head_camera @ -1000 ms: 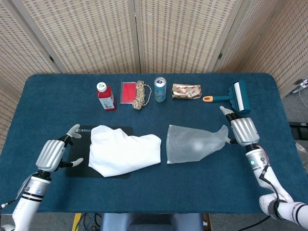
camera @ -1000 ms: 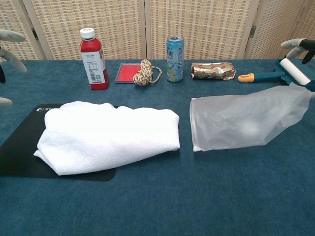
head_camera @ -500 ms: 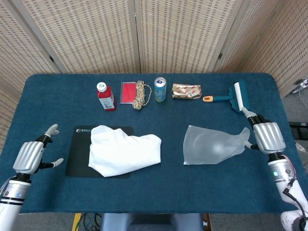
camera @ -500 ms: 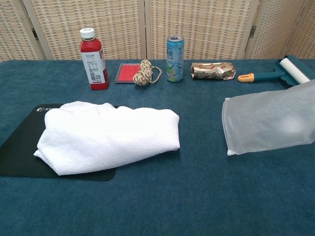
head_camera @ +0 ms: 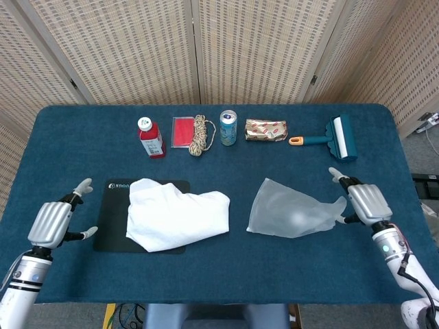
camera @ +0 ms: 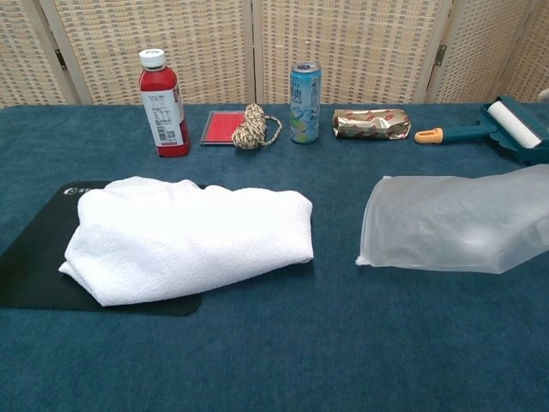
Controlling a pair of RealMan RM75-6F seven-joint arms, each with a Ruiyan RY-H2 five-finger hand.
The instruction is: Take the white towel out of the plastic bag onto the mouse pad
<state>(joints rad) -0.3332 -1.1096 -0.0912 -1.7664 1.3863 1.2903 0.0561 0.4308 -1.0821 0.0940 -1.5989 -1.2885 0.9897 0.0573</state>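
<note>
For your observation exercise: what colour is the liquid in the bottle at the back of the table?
Red, under a white cap, on the bottle; clearest in the chest view.

Ribbed silver left hand (head_camera: 49,224), matching right hand (head_camera: 364,203), pale fingers (head_camera: 83,185), white forearms, black cable

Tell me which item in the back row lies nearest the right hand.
The lint roller, at the row's right end, just beyond the right hand; the bottle, can and others sit further left.
</note>
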